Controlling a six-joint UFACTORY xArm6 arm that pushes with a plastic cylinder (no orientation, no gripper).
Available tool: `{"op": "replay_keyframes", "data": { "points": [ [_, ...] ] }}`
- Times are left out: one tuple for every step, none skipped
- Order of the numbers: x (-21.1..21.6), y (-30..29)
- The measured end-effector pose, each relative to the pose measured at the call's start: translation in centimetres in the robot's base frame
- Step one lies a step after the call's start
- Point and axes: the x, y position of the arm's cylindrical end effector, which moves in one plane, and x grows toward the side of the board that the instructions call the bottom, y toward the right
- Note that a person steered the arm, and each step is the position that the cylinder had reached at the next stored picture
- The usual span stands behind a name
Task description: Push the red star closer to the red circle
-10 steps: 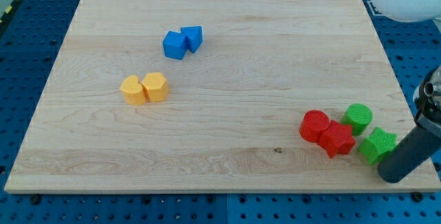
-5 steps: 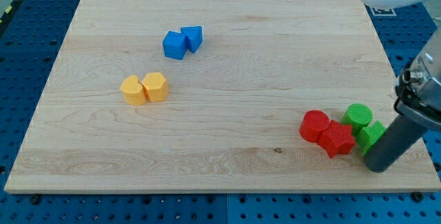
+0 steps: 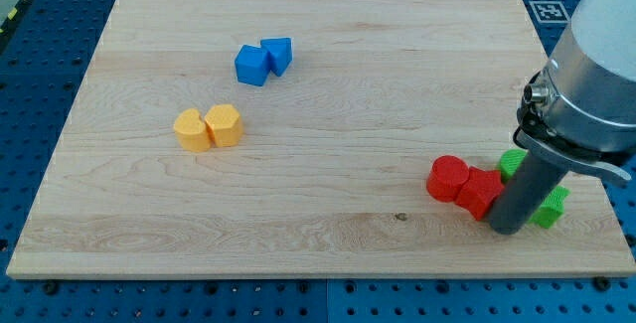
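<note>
The red star [image 3: 478,190] lies near the board's lower right, touching the red circle [image 3: 447,178] on its left. My tip [image 3: 505,228] rests on the board against the star's lower right side. The rod covers part of the star and most of a green block [image 3: 548,207] behind it. A second green block [image 3: 513,162], round, shows just above the star at the rod's left edge.
Two blue blocks [image 3: 262,60] sit together at the upper left of the wooden board [image 3: 318,114]. Two orange blocks [image 3: 208,127] sit together at mid left. The board's bottom edge runs just below my tip.
My tip has moved left from the board's right edge, past the green blocks, to the red star. The star and circle have shifted slightly left.
</note>
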Motion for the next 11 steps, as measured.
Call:
{"op": "replay_keyframes", "data": {
  "points": [
    [-1.5, -0.1],
    [-1.9, -0.7],
    [-1.9, -2.5],
    [-2.1, -5.1],
    [-3.0, -5.9],
    [-3.2, -5.9],
    [-2.7, -5.1],
    [-1.9, -3.4],
    [-2.2, -3.3],
    [-2.6, -3.3],
    [-3.4, -3.3]
  ]
}}
